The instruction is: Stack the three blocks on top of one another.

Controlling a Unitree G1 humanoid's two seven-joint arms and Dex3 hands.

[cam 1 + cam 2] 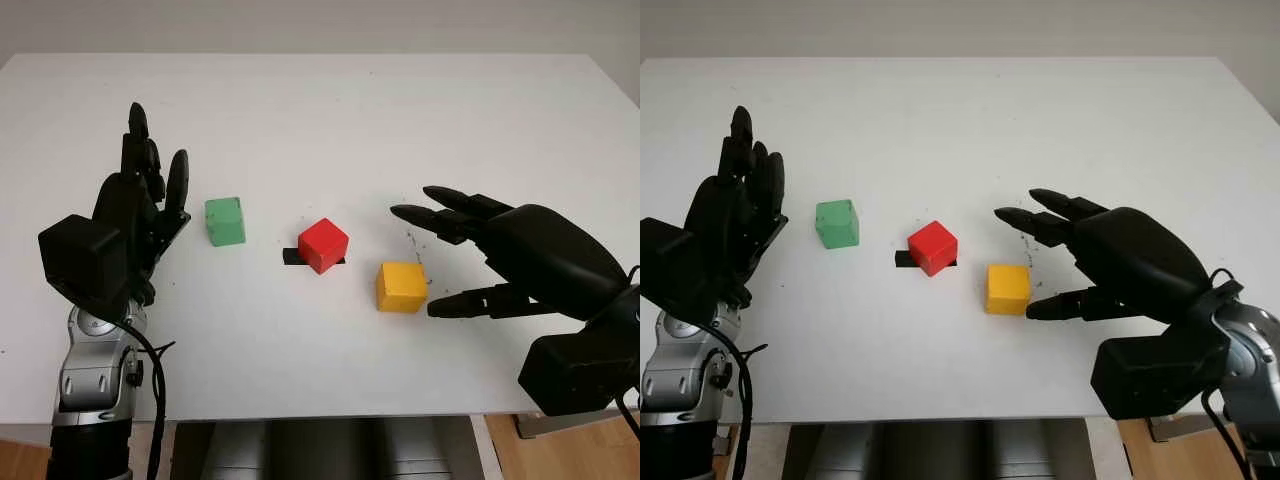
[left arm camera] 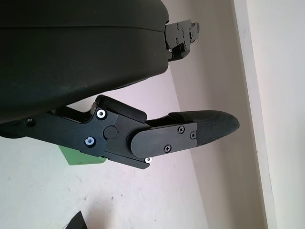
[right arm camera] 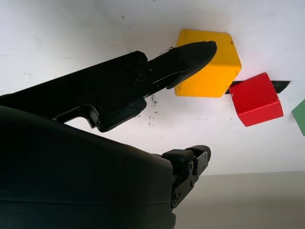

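1. Blocks sit apart on the table [image 1: 330, 110] in the head view: green [image 1: 225, 220] on the left, red [image 1: 323, 245] in the middle on a black mark [image 1: 291, 257], yellow [image 1: 401, 287] just right of red. Nothing stacked yet.
2. Same view: our right hand [image 1: 452, 262] is open w/ yellow just beside it, thumb low, fingers above. Left hand [image 1: 140, 200] is open, raised near green, holding nothing.
3. Left wrist: green [image 2: 78, 157] peeks from behind the hand.
4. Right wrist: a finger [image 3: 183, 59] crosses in front of yellow [image 3: 214, 71]; contact unclear. We judge step = 1st pick. Next: close on yellow, lift, set squarely on red.
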